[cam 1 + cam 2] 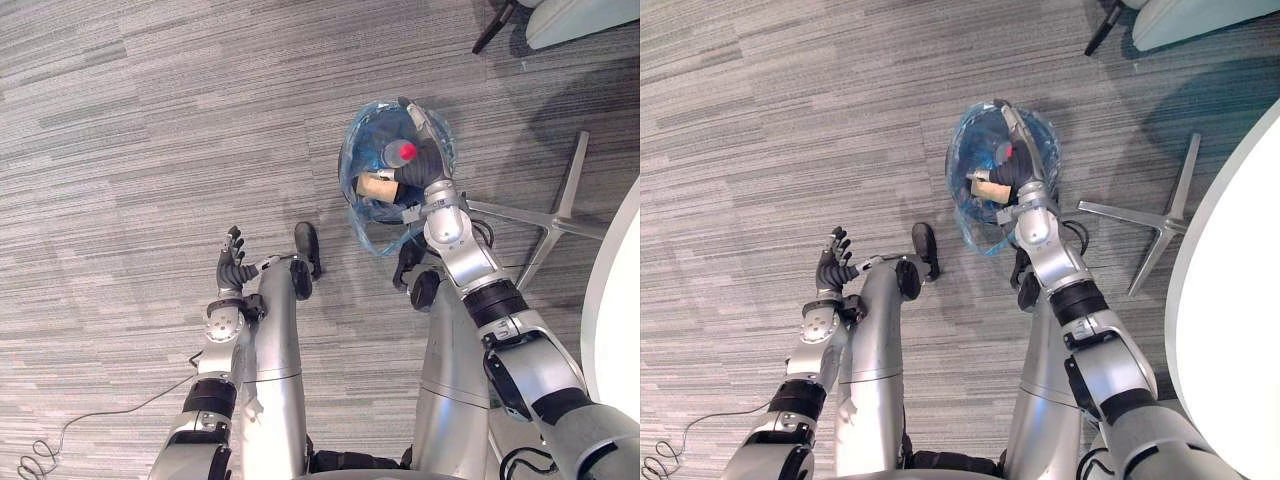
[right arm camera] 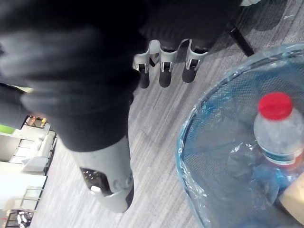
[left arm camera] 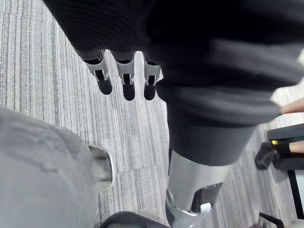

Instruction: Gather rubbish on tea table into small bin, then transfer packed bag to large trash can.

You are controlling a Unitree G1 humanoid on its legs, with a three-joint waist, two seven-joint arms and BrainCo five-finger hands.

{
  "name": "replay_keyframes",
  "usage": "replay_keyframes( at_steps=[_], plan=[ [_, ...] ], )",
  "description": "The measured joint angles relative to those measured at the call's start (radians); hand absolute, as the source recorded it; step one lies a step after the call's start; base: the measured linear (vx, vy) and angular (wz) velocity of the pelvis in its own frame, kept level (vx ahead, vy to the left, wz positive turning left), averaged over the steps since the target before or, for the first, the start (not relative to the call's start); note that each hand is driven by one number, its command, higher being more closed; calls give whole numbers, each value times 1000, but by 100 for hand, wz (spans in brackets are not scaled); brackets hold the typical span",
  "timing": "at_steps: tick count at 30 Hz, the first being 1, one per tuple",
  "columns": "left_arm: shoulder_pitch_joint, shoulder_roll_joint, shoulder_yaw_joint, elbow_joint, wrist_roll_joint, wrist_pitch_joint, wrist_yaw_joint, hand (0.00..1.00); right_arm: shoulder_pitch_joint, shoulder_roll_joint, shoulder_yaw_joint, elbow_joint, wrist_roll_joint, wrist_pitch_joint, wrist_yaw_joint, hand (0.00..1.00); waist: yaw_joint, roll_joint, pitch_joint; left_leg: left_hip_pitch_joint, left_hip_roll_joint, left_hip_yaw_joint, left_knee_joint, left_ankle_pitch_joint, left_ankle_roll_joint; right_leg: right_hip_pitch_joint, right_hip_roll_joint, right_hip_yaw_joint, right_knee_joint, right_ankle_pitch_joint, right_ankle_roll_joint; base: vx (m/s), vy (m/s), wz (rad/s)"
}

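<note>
Grey carpet (image 1: 120,120) carries the bin (image 1: 352,165), its blue bag (image 1: 372,240) holding a bottle (image 2: 278,135), directly beneath the right hand (image 1: 430,165), whose fingers (image 1: 414,118) stretch straight and empty toward the far rim, while the left hand (image 1: 232,266) hangs relaxed well apart.

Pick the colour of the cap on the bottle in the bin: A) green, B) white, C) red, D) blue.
C: the plastic bottle standing in the blue-lined small bin carries a red cap, seen in the right wrist view and both eye views.
</note>
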Motion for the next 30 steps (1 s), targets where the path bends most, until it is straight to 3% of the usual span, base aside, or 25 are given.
replay_keyframes(
  at_steps=[9,14,19,26,30],
  plan=[
    [3,-1,1,-3,2,19,1,0,124,38,8,-101,-83,-2,5,0,-6,-5,-3,22,2,1,-7,0,0,22,2,-1,-9,0,-1,0,0,0],
    [7,3,11,3,11,20,2,0,202,79,31,-174,-108,-21,30,0,-7,-38,-23,37,16,3,-20,-1,-7,39,17,-4,-31,4,-7,-16,-9,-5],
    [10,-3,12,6,31,21,1,0,262,83,87,-208,-152,-26,65,0,-8,-45,-27,66,16,7,-45,1,-11,67,19,-8,-54,5,-9,-5,-4,-1],
    [10,-20,11,10,40,19,1,0,317,88,162,-198,-300,-43,89,0,-22,-48,-29,97,17,10,-77,7,-11,96,21,-14,-81,6,-10,2,-9,0],
    [6,-22,10,16,40,17,8,0,311,95,173,-102,-414,-38,90,0,-22,-48,-29,98,17,10,-83,8,-13,96,22,-15,-84,9,-15,0,0,0]
  ],
)
